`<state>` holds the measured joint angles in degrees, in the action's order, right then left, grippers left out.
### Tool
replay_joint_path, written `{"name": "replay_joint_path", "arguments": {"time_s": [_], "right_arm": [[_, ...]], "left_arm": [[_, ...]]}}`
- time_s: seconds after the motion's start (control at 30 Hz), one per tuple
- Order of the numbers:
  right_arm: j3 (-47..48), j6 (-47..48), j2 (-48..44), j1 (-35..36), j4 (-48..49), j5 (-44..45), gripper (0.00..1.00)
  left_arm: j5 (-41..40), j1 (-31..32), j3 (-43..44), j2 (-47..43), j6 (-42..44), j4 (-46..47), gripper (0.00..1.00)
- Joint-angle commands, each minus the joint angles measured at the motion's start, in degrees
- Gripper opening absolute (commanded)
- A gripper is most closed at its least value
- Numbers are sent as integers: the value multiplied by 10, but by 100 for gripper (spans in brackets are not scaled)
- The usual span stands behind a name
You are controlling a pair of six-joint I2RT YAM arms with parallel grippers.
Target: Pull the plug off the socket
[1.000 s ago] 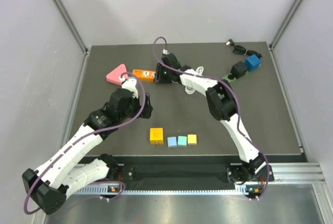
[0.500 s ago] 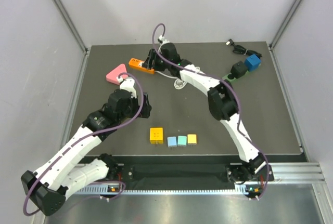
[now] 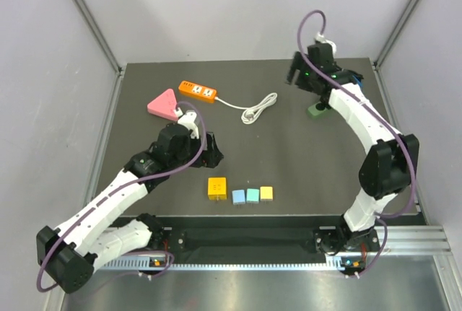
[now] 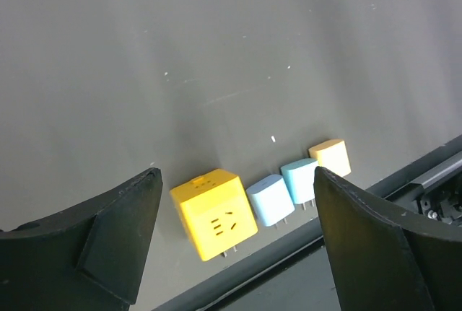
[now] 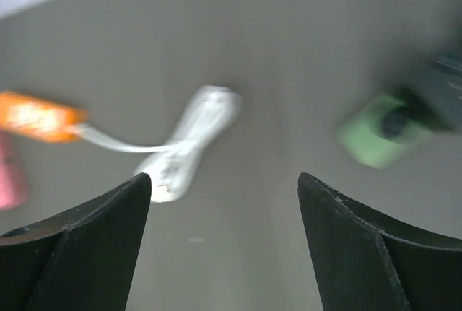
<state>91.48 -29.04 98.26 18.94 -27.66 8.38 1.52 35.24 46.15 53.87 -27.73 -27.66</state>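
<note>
From above, the left fingers [image 3: 214,154] hover over the dark bench [image 3: 310,159] near a yellow cube-shaped plastic adapter [image 3: 216,187], while the right fingers [image 3: 297,73] hang at the far right, just beside the green plastic socket block [image 3: 315,110]; an orange power strip [image 3: 198,91] with a coiled white cord [image 3: 256,107] lies well apart. The left wrist view shows the left fingers [image 4: 115,231] spread wide and empty above the yellow adapter. The blurred right wrist view shows the right fingers [image 5: 94,231] wide, holding nothing, with a dark plug [image 5: 395,120] on the green plastic socket block.
</note>
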Motion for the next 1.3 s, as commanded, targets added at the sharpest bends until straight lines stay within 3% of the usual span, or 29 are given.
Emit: {"name": "replay_joint_path", "arguments": {"time_s": [0.0,0.23,0.43,0.8,1.27], "right_arm": [[-44,4,8,-48,-92,73,83],[-100,-47,40,-66,-77,138,84],[-144,-109,57,-65,8,182,82],[-33,-133,170,-52,24,216,77],[-9,-145,222,-47,2,250,77]], "left_arm": [[34,1,8,15,-15,50,89],[64,9,11,31,-29,62,87],[56,13,3,12,-35,50,86],[51,14,-1,-8,-31,26,86],[65,14,-1,-6,-22,25,84]]}}
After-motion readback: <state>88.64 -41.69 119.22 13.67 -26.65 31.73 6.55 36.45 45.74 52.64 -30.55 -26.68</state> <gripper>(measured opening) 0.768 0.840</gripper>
